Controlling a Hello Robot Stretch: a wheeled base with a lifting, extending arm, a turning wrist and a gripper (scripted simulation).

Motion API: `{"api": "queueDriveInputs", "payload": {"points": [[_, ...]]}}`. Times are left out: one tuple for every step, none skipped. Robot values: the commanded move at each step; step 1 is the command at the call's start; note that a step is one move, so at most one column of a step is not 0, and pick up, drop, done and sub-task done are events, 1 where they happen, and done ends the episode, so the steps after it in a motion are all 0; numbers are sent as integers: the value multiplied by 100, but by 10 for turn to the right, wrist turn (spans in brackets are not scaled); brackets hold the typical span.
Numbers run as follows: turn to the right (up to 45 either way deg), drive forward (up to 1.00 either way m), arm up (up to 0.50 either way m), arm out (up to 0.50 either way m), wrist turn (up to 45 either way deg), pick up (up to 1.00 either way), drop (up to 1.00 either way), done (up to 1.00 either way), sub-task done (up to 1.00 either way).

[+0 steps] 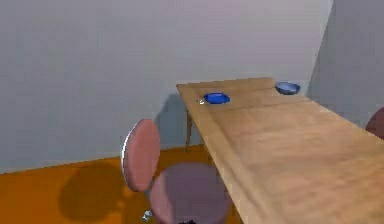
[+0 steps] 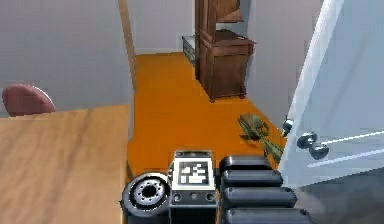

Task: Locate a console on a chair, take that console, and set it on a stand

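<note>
Grey walls (image 1: 80, 60) and an orange floor (image 1: 60, 190) on every side. Across the forward view's right half, a long wooden table (image 1: 290, 160) stretching away toward the far wall. At its far end 3 things: a blue dish (image 1: 217, 98) near the left corner, a small whitish thing just left of it, a blue bowl (image 1: 288, 88) near the right. Close against the table's near left edge, a mauve chair (image 1: 190, 192) with an oval back and a round seat. At the forward view's right edge, a sliver of a second mauve chair (image 1: 377, 122) on the table's other side. Place of the console: cannot tell.

In the arm side view's lower left corner, a wooden tabletop (image 2: 60, 165), with a rounded mauve chair back (image 2: 27, 98) rising beyond its far edge. Farther out, a tall dark wooden cabinet (image 2: 222, 55) against the far wall. At the right, a white door (image 2: 345, 80) standing ajar, with 3 round metal knobs (image 2: 313, 146). Near the door's foot, a small greenish thing (image 2: 255, 128) on the floor, too blurred to name. Along the bottom edge, the arm's dark stacked segments (image 2: 250, 190), 1 white square (image 2: 193, 172) with black marks, and left of that the gripper (image 2: 150, 196), a round dark body. Fingers not to be made out; stance of the jaws and any load: cannot tell.
</note>
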Motion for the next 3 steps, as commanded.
{"api": "queueDriveInputs", "payload": {"points": [[450, 0, 0, 0, 0, 0, 0, 0, 0], [450, 0, 0, 0, 0, 0, 0, 0, 0], [300, 0, 0, 0, 0, 0, 0, 0, 0]]}}
